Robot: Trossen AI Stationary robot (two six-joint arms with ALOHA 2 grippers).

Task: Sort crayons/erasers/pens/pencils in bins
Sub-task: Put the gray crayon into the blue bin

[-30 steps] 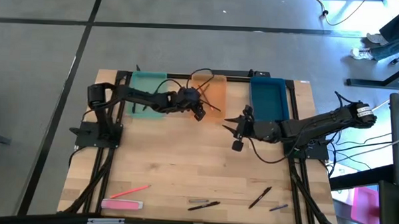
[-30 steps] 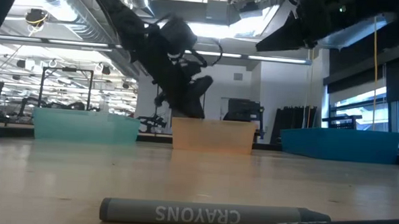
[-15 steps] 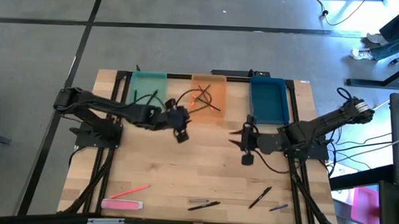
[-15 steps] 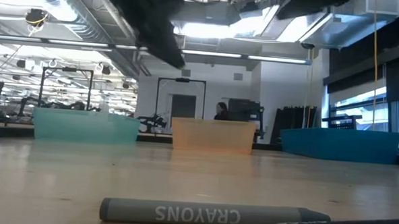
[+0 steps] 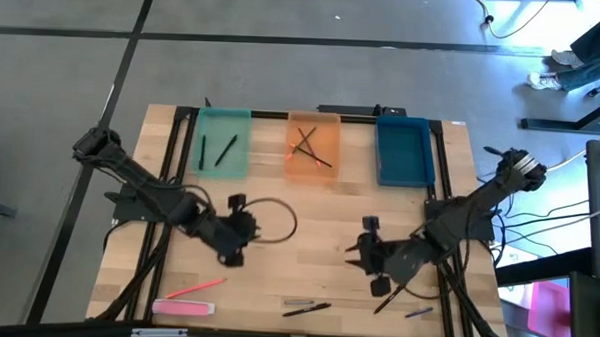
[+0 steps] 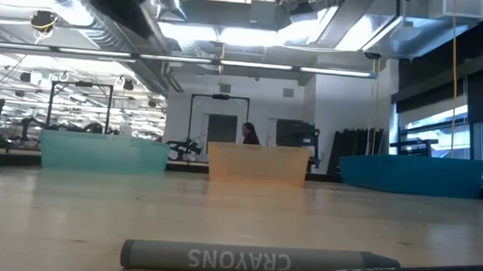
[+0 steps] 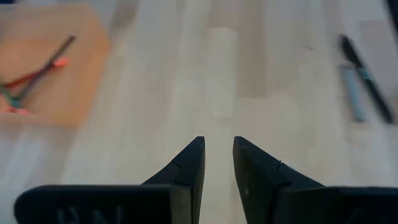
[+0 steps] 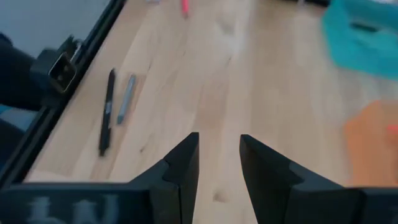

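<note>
Two black pens (image 5: 218, 150) lie in the teal bin (image 5: 225, 117). Crossed pencils (image 5: 311, 149) lie in the orange bin (image 5: 314, 120), and the blue bin (image 5: 404, 177) holds nothing. Near the front edge lie a red pencil (image 5: 196, 286), a pink eraser (image 5: 183, 308), a grey crayon beside a black pen (image 5: 305, 307), another pen (image 5: 391, 297) and another crayon (image 5: 418, 313). My left gripper (image 5: 232, 248) hovers open over bare wood left of centre. My right gripper (image 5: 376, 276) hovers open right of centre, just short of the pen. Neither has anything between its fingers (image 7: 193, 165) (image 8: 186, 158).
All three bins stand in a row along the far edge. A black frame (image 5: 282, 114) runs around the table. In the low view a grey crayon (image 6: 261, 259) lies close to the camera. A person (image 6: 247, 134) stands far off in the room.
My left gripper has come away from the orange bin toward the table's near edge and somewhat to the left. My right gripper has also moved toward the near edge, from beside the blue bin to just above the loose pen. The things on the table have stayed put.
</note>
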